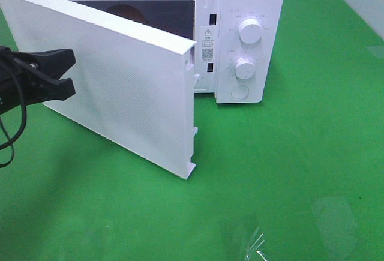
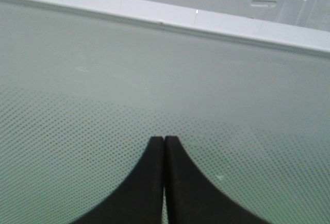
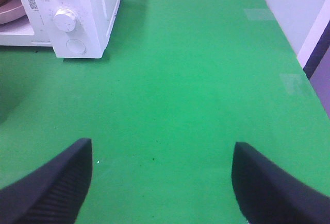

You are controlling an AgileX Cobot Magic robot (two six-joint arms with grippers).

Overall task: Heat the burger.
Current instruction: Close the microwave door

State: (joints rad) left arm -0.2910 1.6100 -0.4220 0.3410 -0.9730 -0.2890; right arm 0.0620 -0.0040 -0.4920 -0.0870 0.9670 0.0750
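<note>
The white microwave [image 1: 258, 0] stands at the back, and its door [image 1: 120, 75] is swung partly open toward the front left. In the dark cavity behind the door's top edge only a dim brown rounded shape [image 1: 123, 10] shows; I cannot tell if it is the burger. In the right wrist view an edge of a pink plate [image 3: 9, 14] shows inside the microwave [image 3: 87, 7]. My left gripper [image 1: 72, 72] is shut and empty, its tips against the door's dotted outer face [image 2: 154, 80], as the left wrist view [image 2: 164, 141] shows. My right gripper [image 3: 162, 183] is open and empty over the green table.
The microwave panel carries two knobs [image 1: 249, 31] [image 1: 246, 68] and a round button [image 1: 240, 90]. The green table [image 1: 312, 153] spreads to the right and front. A shiny clear patch [image 1: 252, 243] lies near the front edge. A white wall [image 3: 294, 7] borders the table's right side.
</note>
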